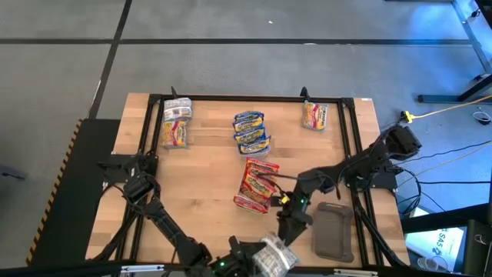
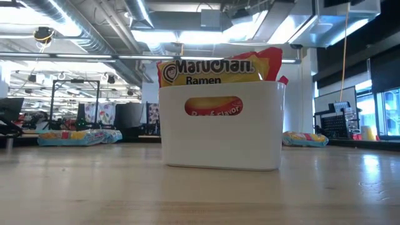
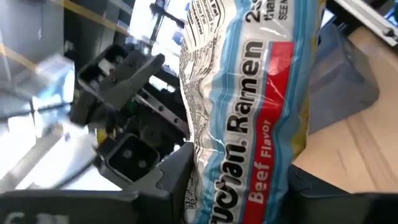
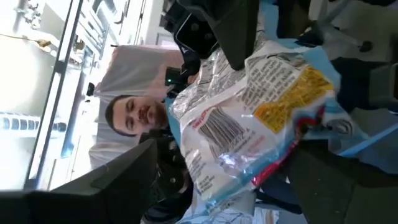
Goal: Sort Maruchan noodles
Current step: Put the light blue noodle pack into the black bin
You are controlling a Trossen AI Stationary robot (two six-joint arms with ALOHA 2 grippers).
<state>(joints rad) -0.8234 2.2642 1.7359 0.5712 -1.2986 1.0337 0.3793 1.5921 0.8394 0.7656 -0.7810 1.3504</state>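
While the left gripper point(image 1: 270, 258) clamps a silver-grey beef ramen packet point(image 3: 249, 106) between its fingers point(image 3: 171, 180) at the table's near edge, the right gripper point(image 1: 286, 231), just beside, has its fingers apart around the packet.

left end effector point(image 1: 270, 258) clamped | right end effector point(image 1: 286, 231) spread, adjacent

Left gripper point(image 1: 270, 258) sat at the high view's bottom edge, partly cut off. White tray point(image 2: 220, 128) hid most of its noodle packets point(image 2: 215, 69). Held packet point(image 3: 245, 106) ran off the left wrist frame, top and bottom. Far packets' point(image 2: 78, 137) print was unreadable.
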